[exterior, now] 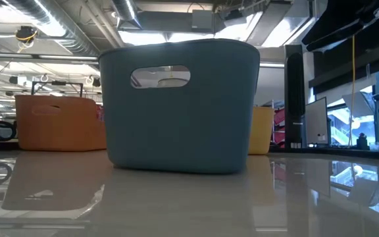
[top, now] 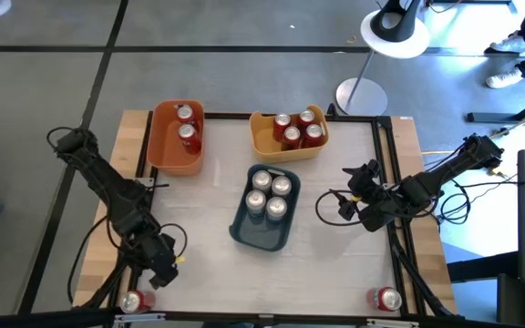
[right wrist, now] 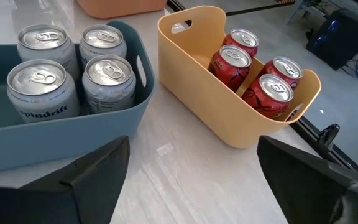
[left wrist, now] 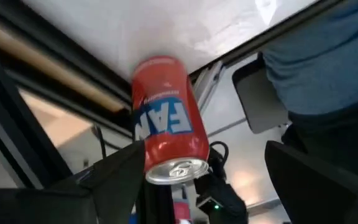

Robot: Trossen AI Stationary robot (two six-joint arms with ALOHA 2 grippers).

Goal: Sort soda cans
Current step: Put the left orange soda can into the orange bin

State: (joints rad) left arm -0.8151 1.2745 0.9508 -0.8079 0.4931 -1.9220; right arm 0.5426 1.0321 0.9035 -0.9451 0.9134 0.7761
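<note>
Several silver cans (right wrist: 73, 68) stand in the blue-grey bin (top: 264, 228). Several red cans (right wrist: 253, 68) stand in the yellow bin (top: 285, 146), and two red cans (top: 186, 126) in the orange bin (top: 173, 155). One red can (top: 135, 302) stands at the table's near left corner, and another (top: 386, 298) stands at the near right corner. My left gripper (top: 160, 269) hovers open just above the left can (left wrist: 166, 118). My right gripper (top: 346, 196) is open right of the blue-grey bin (right wrist: 191, 146). Only my right gripper shows in the low view. My left gripper has one finger (left wrist: 120, 174) a little higher than the left red can's silver top end (left wrist: 173, 169). I cannot tell whether it touches the can. The other finger (left wrist: 303, 180) stands well apart from the can.
The three bins sit in the middle and far part of the table, the blue-grey one (exterior: 179, 105) nearest. Black frame rails (top: 395, 182) run along the table's sides. White lamp stands (top: 363, 91) are beyond the far edge. Bare tabletop (top: 199, 246) lies between the arms.
</note>
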